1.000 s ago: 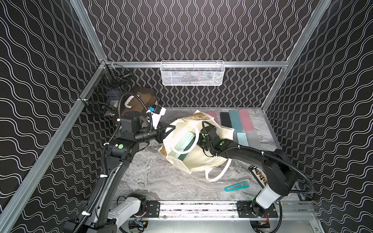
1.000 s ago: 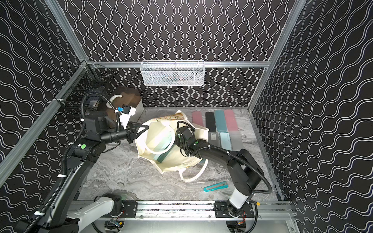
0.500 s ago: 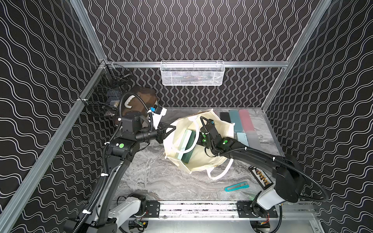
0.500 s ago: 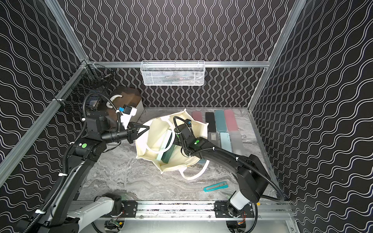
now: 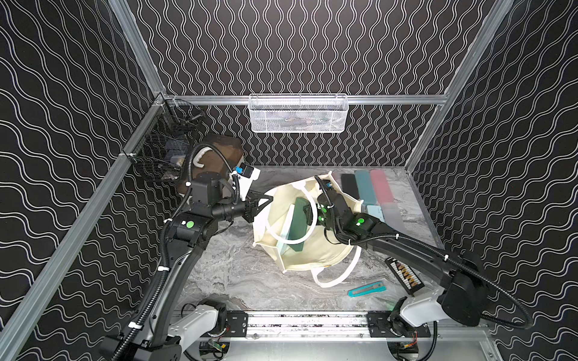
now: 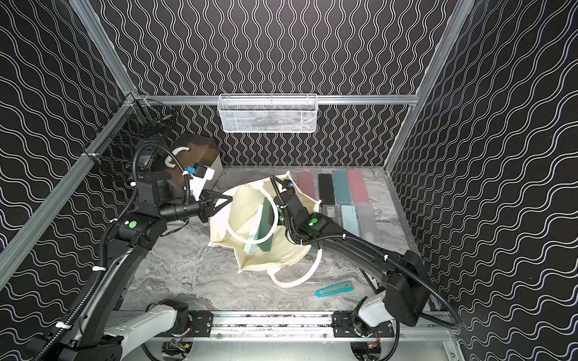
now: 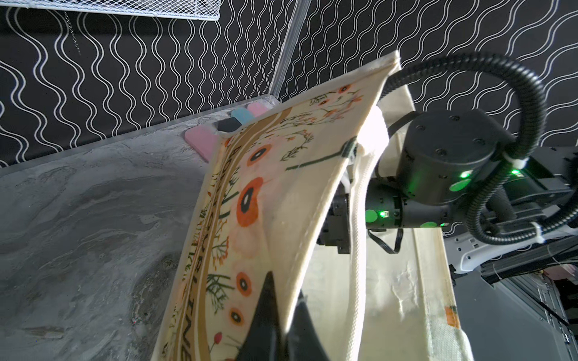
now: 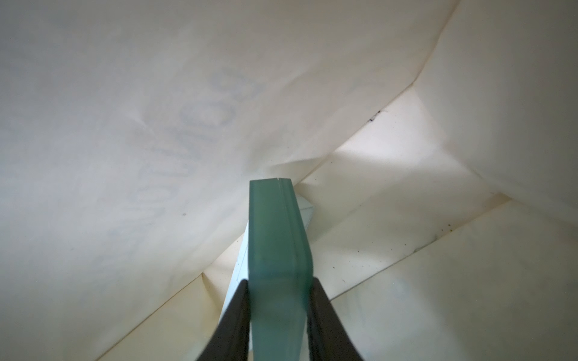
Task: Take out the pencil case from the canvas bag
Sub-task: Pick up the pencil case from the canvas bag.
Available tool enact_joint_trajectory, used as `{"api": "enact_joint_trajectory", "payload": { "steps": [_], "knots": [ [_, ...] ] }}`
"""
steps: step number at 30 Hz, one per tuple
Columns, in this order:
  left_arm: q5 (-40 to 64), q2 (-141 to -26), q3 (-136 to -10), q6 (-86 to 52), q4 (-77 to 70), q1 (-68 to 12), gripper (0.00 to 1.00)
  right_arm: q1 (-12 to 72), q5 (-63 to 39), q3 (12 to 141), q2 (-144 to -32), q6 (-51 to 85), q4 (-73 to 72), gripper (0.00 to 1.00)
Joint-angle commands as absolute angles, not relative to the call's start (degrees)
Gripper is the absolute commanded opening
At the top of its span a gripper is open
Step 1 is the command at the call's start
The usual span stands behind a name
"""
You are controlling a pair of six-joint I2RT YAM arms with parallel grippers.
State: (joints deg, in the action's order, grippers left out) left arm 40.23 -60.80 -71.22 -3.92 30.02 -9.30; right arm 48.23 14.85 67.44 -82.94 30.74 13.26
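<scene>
Squarely at the middle of the grey marbled table [image 5: 237, 275], the canvas bag [image 5: 312, 256] gapes open toward the overhead camera. The left gripper [image 5: 269, 198] is clamped tight on the bag's rim at about 10 o'clock; the left wrist view shows its dark fingers [image 7: 266, 300] pinching the hem from both sides, with the floral printed face bowed outward. The right gripper [image 8: 278, 281] reaches into the mouth from 3 o'clock, closed partway on the broad faces of the pencil case [image 5: 298, 225], a dark green slab standing on edge inside the bag. A pale blue case [image 5: 283, 247] leans just beside it at its 9 o'clock side, and one white loop handle [image 5: 294, 241] drapes across both. The bag's other handle [image 5: 337, 278] trails onto the table at 5 o'clock, near a teal utility knife [image 5: 366, 288]. Flat cases in pink, black and blue [image 5: 364, 184] lie in rows at 1 o'clock of the bag, and a white wire basket [image 5: 298, 114] hangs on the back wall at 12 o'clock.
</scene>
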Motion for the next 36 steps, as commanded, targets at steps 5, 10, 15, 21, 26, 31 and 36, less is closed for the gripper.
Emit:
{"api": "enact_joint_trajectory", "payload": {
  "steps": [5, 10, 15, 21, 26, 31, 36],
  "knots": [
    [29.80, -60.21, -72.07, -3.56, 28.65, -9.19, 0.00, 48.16, 18.91, 66.05, -77.52, 30.90, 17.64, 0.21],
    [30.20, -60.51, -72.43, -4.22, 27.81, -9.22, 0.00, 48.16, 17.14, 65.83, -76.52, 27.08, 19.18, 0.21],
    [38.77, -61.06, -72.76, -6.67, 24.32, -9.26, 0.00, 49.34, 12.75, 67.85, -80.61, 20.91, 20.46, 0.21],
    [40.86, -62.10, -73.56, -7.22, 24.21, -10.34, 0.00, 52.95, 12.75, 71.46, -85.47, 17.39, 20.56, 0.20],
    [34.87, -62.36, -73.72, -7.30, 26.04, -10.89, 0.00, 54.84, 15.01, 72.89, -86.47, 18.41, 20.97, 0.18],
    [25.21, -62.54, -74.69, -6.05, 29.77, -10.87, 0.00, 54.84, 19.18, 70.58, -81.87, 21.36, 21.16, 0.16],
    [21.88, -63.09, -74.79, -5.04, 31.35, -10.86, 0.00, 54.76, 21.44, 69.35, -76.83, 22.40, 23.52, 0.15]
  ]
}}
